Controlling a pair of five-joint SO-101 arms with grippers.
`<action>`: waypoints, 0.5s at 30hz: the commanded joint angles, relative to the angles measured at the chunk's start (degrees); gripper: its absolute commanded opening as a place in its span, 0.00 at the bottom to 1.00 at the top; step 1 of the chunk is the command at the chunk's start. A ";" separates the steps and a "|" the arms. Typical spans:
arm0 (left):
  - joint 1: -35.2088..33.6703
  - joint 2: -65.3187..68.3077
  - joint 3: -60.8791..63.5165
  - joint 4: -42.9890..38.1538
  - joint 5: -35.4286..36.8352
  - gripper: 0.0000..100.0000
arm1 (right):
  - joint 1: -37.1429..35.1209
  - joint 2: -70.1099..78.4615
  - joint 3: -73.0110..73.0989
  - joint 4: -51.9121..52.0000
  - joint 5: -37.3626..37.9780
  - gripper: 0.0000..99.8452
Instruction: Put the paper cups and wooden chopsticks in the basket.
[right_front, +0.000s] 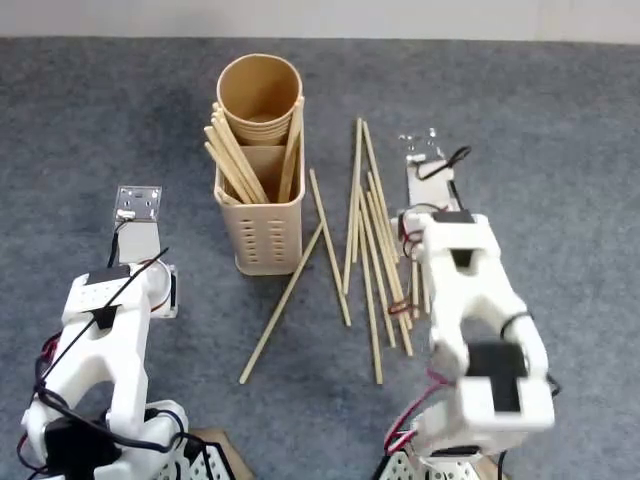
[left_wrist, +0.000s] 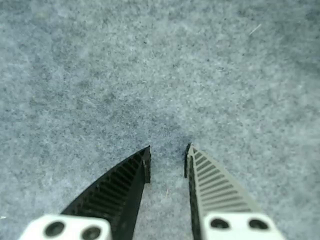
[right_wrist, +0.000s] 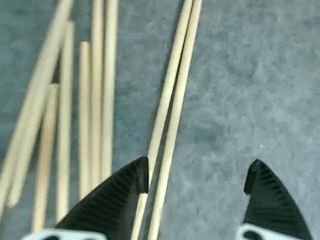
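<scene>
High view: near the desk's (right_front: 560, 150) far edge, the basket (right_front: 262, 235) holds stacked paper cups (right_front: 260, 95) and chopsticks (right_front: 230, 160). Loose chopsticks (right_front: 376, 240) lie beside it under the wide-apart right tool (right_wrist: 200, 167). The left tool (left_wrist: 168, 150) is slightly apart and empty.

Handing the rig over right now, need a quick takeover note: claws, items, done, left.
Left claw: slightly open, empty, over bare carpet.
Right claw: wide open, empty, over loose chopsticks, one pair beside one finger.
Done: paper cups stacked in the basket, several chopsticks standing in it too.
Left: loose chopsticks scattered on the carpet between basket and right arm.
</scene>
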 joint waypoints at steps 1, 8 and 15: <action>1.45 0.13 -0.13 -0.88 -0.70 0.15 | 0.57 7.96 -6.37 -0.48 0.70 0.30; 1.45 0.13 -0.13 -0.88 -0.70 0.15 | 0.66 14.20 -16.57 11.12 5.01 0.00; 1.45 0.13 -0.13 -0.88 -0.70 0.15 | 0.66 8.22 -27.65 19.30 1.23 0.01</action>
